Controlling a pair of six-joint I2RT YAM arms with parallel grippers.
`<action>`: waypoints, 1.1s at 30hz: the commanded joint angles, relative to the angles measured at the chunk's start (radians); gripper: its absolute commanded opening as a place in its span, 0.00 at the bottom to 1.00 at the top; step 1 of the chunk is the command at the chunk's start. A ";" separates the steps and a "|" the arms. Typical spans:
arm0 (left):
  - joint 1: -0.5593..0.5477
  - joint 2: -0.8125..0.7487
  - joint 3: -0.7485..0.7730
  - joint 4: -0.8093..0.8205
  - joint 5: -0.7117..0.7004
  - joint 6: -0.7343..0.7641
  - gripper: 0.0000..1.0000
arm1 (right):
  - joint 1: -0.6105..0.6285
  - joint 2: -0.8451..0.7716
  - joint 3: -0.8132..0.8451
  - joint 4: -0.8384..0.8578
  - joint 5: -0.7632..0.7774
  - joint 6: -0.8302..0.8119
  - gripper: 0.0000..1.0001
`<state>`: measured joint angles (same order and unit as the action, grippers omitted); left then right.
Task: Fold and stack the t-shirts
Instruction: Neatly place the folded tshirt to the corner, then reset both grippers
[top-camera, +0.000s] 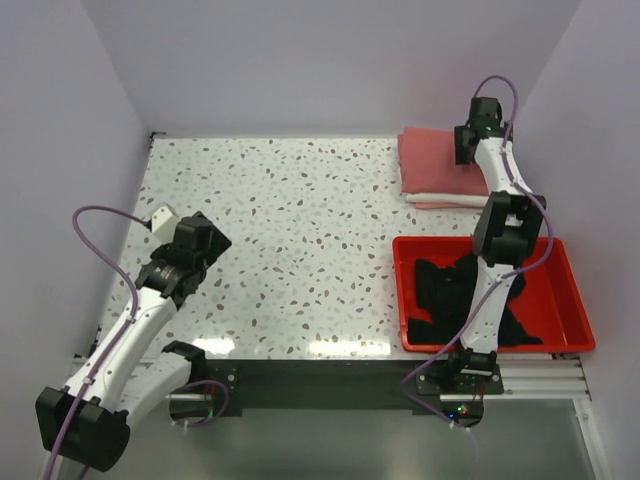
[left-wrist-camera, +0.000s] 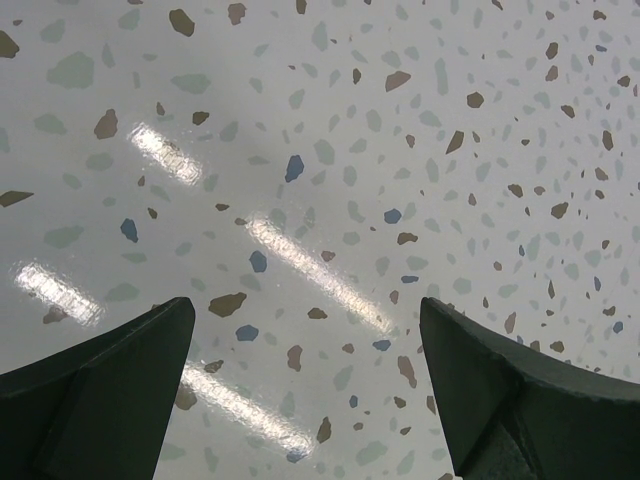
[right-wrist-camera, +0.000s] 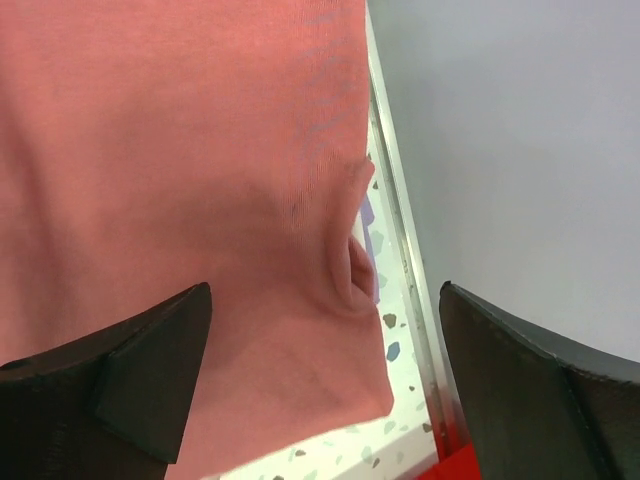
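Rose-red t-shirt (top-camera: 435, 158): folded, on top of the stack at about 1 o'clock on the surface (top-camera: 300, 220). The pile is tucked into the far right corner, probably to keep the middle free for folding.
Cream-white t-shirt (top-camera: 440, 197): folded directly under the rose-red one, with only its near edge showing.
Peach-pink t-shirt (top-camera: 447, 206): bottom of the stack, visible as a thin sliver at the near edge.
Black t-shirt (top-camera: 440, 290): crumpled and unfolded in the red tray (top-camera: 560, 300) at about 4 o'clock. The right arm's lower links cross above it.
Right end effector (right-wrist-camera: 325, 330): fingers spread wide with nothing between them, hovering just over the rose-red cloth near its right edge. The wrist view shows a small pucker in the fabric under the gap.
Left end effector (left-wrist-camera: 305, 330): spread and carrying nothing, over bare speckled surface at about 8 o'clock. It seems parked well apart from the stack, out of the other arm's way.
Stage: three shirts look folded and stacked (the black one seems to be the only work left).
Next move, as a guess: the right arm is nearest the tray, so it would fetch the black shirt to the centre. There both arms could flatten it.
Risk: the black shirt is bunched, so one pinch may lift it in a tangle. The pucker could leave the stack's top uneven.
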<state>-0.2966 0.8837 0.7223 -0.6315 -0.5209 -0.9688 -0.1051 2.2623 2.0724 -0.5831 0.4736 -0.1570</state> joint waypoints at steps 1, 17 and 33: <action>0.007 -0.022 0.048 -0.011 -0.025 -0.004 1.00 | 0.008 -0.181 -0.024 0.019 -0.079 0.045 0.99; 0.007 -0.135 0.036 -0.142 0.051 0.021 1.00 | 0.309 -0.921 -0.814 0.233 -0.360 0.387 0.99; 0.007 -0.241 -0.017 -0.125 0.056 -0.002 1.00 | 0.314 -1.420 -1.301 0.299 -0.668 0.510 0.99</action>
<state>-0.2962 0.6510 0.7212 -0.7769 -0.4717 -0.9623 0.2092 0.8719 0.7879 -0.3431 -0.1333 0.3267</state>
